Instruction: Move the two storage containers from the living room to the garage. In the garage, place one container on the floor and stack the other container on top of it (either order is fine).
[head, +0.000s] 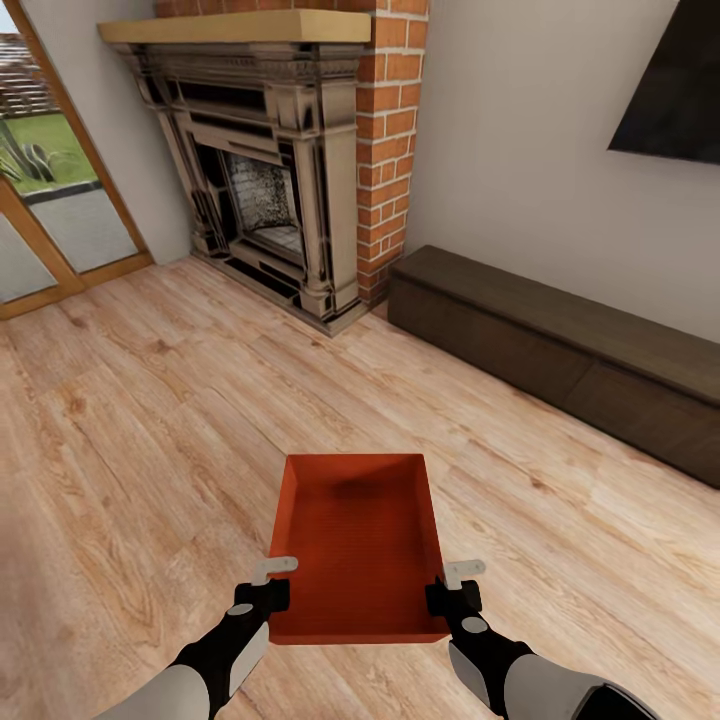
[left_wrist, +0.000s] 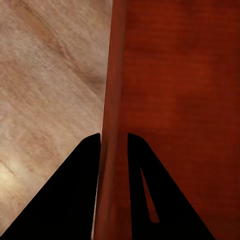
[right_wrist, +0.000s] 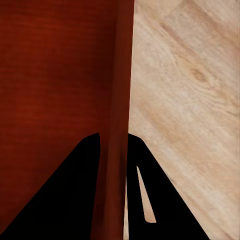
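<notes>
One orange-red storage container (head: 358, 545) is held above the light wood-plank flooring of the living room, in front of me in the head view. My left gripper (head: 272, 597) is shut on its left wall (left_wrist: 112, 100), one finger inside and one outside. On the opposite side, my right gripper (head: 447, 597) is shut on the right wall (right_wrist: 120, 110) in the same way. The box is lidless and nothing lies inside it.
A red-brick fireplace (head: 290, 170) stands ahead. A long low dark cabinet (head: 560, 350) runs along the right wall under a dark screen (head: 675, 85). Wood-framed glass doors (head: 50, 190) are at the far left. Plank flooring (head: 130, 430) stretches between.
</notes>
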